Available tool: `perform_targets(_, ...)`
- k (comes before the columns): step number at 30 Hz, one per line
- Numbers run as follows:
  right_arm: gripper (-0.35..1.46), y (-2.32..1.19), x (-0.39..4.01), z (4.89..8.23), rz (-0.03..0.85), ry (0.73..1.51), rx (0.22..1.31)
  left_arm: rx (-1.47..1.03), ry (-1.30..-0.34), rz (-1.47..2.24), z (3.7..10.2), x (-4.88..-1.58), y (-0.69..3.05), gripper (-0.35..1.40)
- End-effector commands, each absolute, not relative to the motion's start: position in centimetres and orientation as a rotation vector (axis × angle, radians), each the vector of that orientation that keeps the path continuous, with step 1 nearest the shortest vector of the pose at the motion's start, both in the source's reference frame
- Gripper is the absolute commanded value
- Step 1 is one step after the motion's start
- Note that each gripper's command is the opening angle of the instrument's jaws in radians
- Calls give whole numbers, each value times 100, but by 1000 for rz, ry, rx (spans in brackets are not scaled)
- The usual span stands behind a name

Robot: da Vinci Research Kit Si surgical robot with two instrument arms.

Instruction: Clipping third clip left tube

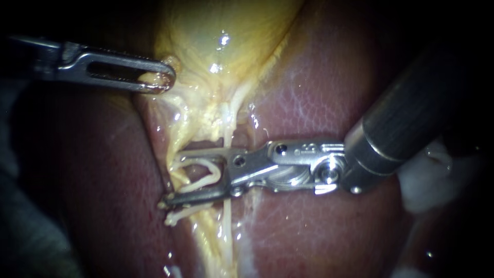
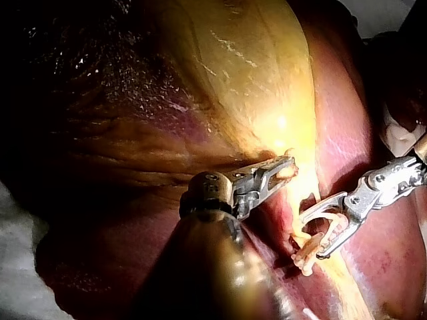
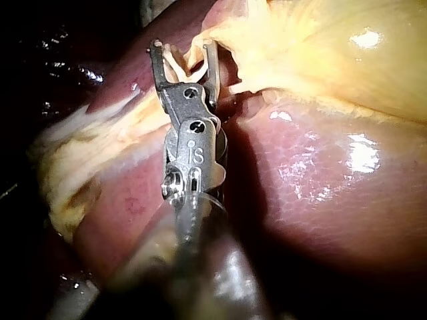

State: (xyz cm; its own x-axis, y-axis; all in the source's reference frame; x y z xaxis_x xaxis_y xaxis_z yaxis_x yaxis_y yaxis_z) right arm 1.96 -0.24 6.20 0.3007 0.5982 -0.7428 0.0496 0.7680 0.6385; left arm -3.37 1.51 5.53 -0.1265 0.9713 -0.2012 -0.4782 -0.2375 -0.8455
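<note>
Inspecting the field: your left instrument (image 1: 162, 80) comes in high, its claw closed on a fold at the gallbladder (image 1: 216, 31) edge. Judged purpose: it lifts the gallbladder off the liver (image 1: 319, 92) so the strands beneath stand stretched and apart.

Your right instrument (image 1: 171, 178) lies across the liver, claw wide, with a white clip (image 1: 208, 172) seated open between its two halves and touching both. The right tube (image 1: 227, 135), a thin pale strand running down from the gallbladder, crosses the claw near its hinge. The yellowish left tube lies in the mouth nearer the tips.

You cannot tell from the endoscope view whether the left tube lies fully inside the clip or behind it. A white piece (image 1: 174, 219) sits just below the lower half, possibly a clip already placed; the wrist views do not settle it.

Judgement: clip positioned, not yet closed. Risk: closing may catch the pale strand or miss part of the left tube. Check that both tips show past the left tube before closing.
</note>
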Motion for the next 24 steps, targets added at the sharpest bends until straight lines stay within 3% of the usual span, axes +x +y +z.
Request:
perform_targets(1, 50, -24, 194, 620, 396, 1228, 629, -937, -749, 1626, 553, -337, 151, -35)
perform_targets(24, 50, -17, 132, 597, 393, 1232, 675, -937, -750, 1627, 553, -336, 151, -35)
